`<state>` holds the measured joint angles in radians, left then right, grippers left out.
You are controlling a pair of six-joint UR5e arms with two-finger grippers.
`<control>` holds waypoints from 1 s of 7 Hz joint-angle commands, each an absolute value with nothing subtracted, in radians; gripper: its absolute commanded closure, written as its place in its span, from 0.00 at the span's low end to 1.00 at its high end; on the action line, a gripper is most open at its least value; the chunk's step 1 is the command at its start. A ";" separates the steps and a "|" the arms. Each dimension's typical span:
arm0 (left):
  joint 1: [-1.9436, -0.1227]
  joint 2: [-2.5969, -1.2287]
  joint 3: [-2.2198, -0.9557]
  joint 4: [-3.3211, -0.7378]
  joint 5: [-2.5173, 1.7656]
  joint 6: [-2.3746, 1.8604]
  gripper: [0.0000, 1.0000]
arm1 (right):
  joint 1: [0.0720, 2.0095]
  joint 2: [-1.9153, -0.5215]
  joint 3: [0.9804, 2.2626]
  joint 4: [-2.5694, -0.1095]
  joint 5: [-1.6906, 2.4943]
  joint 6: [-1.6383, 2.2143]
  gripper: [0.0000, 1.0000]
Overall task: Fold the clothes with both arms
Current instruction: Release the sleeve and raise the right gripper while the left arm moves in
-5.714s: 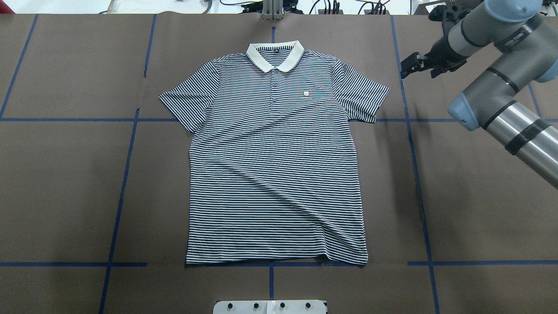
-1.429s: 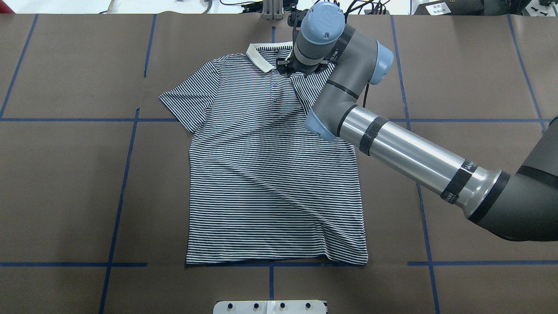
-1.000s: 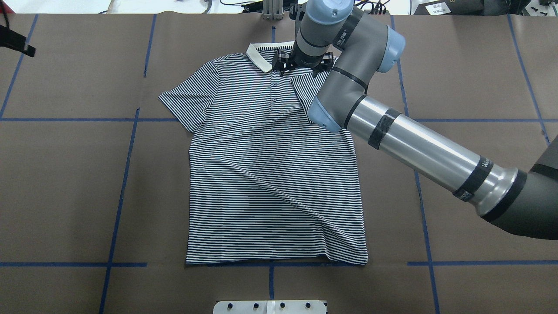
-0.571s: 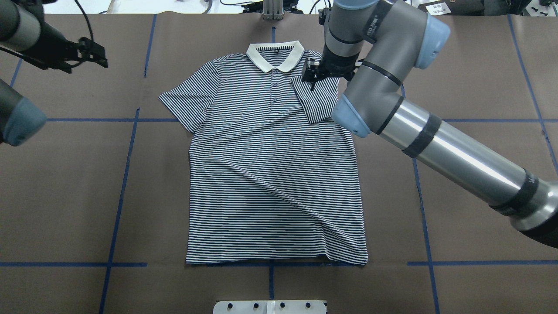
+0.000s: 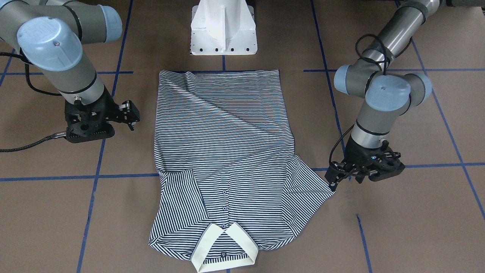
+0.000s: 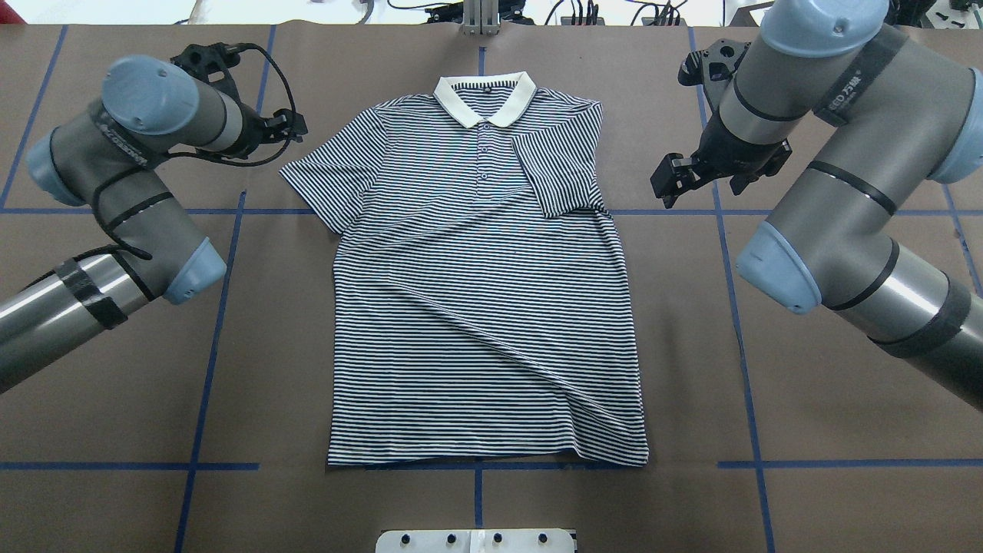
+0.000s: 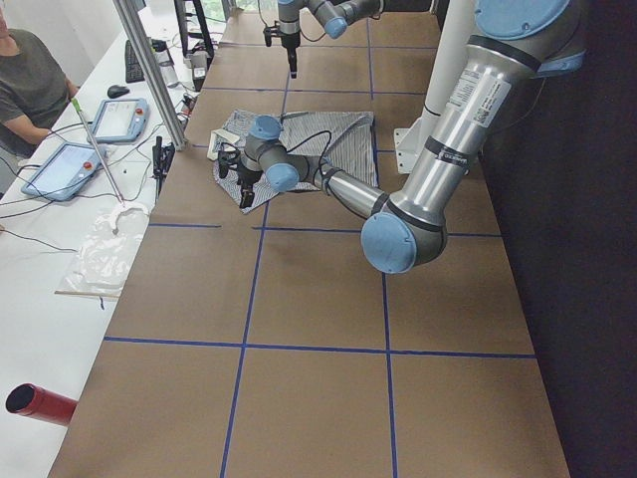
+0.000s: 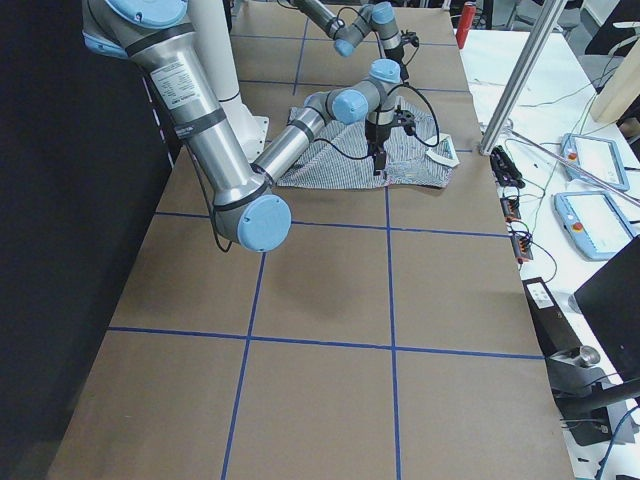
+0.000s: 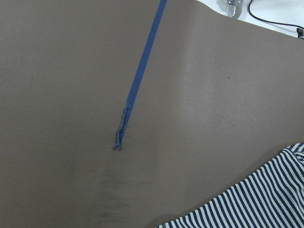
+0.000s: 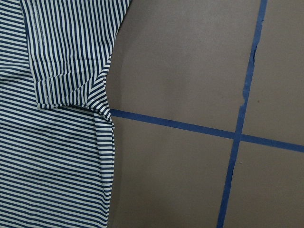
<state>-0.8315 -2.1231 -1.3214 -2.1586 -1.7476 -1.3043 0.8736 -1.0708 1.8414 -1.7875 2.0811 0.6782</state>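
The polo shirt [image 6: 476, 307] lies flat on the counter [image 6: 806, 384], its right sleeve [image 6: 561, 173] folded across the chest. The right claw [image 6: 670, 178] hangs released and empty beside it. The left claw [image 5: 334, 180] hovers at the spread left sleeve [image 6: 330, 180], probably to fold it. It is open.

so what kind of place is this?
Likely a robotics lab workcell: left arm and right arm flank a polo shirt on a table with a blue tape grid; teach pendants sit on a side bench.
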 commanded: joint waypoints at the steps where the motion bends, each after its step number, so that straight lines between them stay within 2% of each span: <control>1: -0.772 -2.161 -1.235 -2.178 -1.669 -1.312 0.04 | 0.874 -1.092 1.852 -1.744 2.094 0.701 0.00; 7: -0.772 -2.155 -1.233 -2.172 -1.669 -1.233 0.11 | 0.874 -1.085 1.852 -1.735 2.102 0.739 0.00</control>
